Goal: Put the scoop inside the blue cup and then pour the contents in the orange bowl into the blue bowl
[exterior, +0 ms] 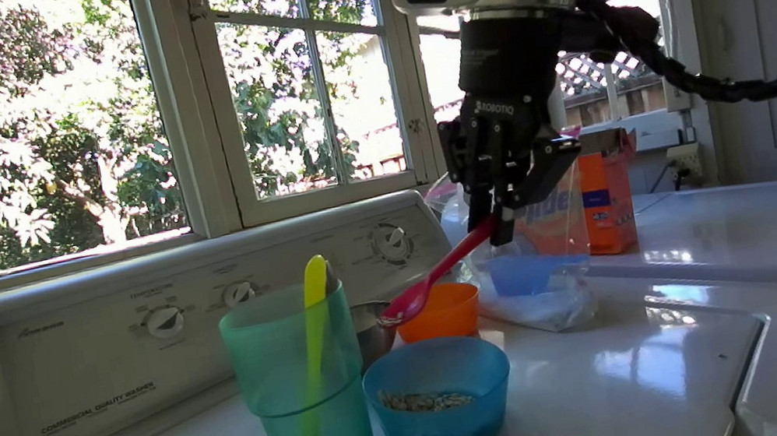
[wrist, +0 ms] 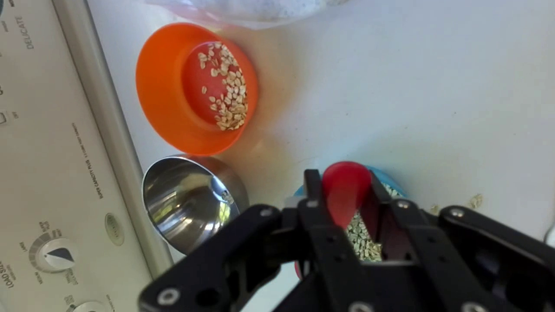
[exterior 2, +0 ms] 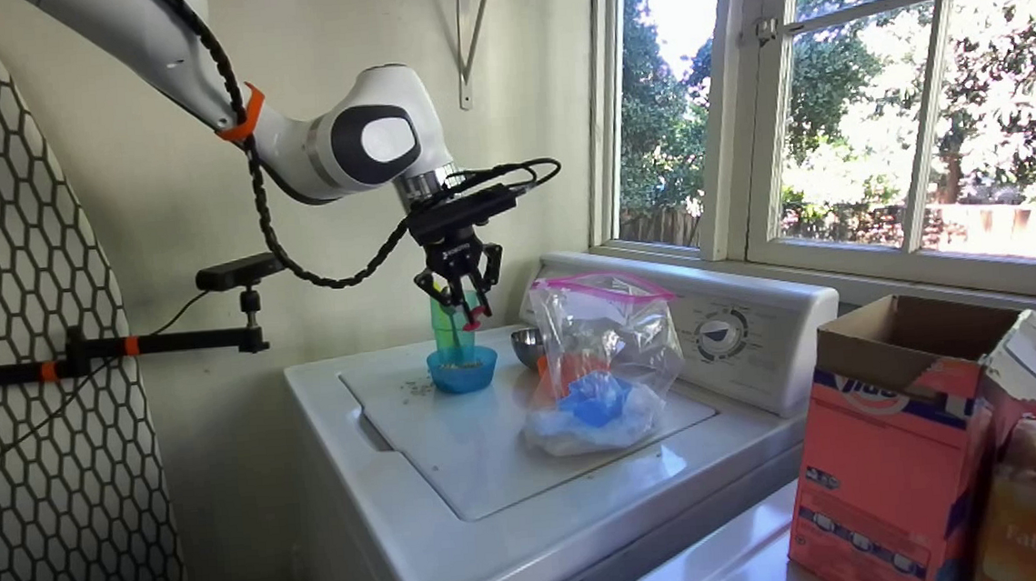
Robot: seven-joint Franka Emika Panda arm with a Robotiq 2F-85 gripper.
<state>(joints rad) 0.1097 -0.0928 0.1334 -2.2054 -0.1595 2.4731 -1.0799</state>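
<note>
Hand (wrist: 345,183), clamped on the scoop (exterior: 444,266), hides much of the blue bowl (exterior: 446,423) in the wrist view.

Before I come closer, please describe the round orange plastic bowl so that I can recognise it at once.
Find the white washing machine and its control panel. In front of that panel, beside a shiny round metal vessel, stands the orange bowl, holding pale flakes. No neighbouring bowl or cup is orange.
</note>
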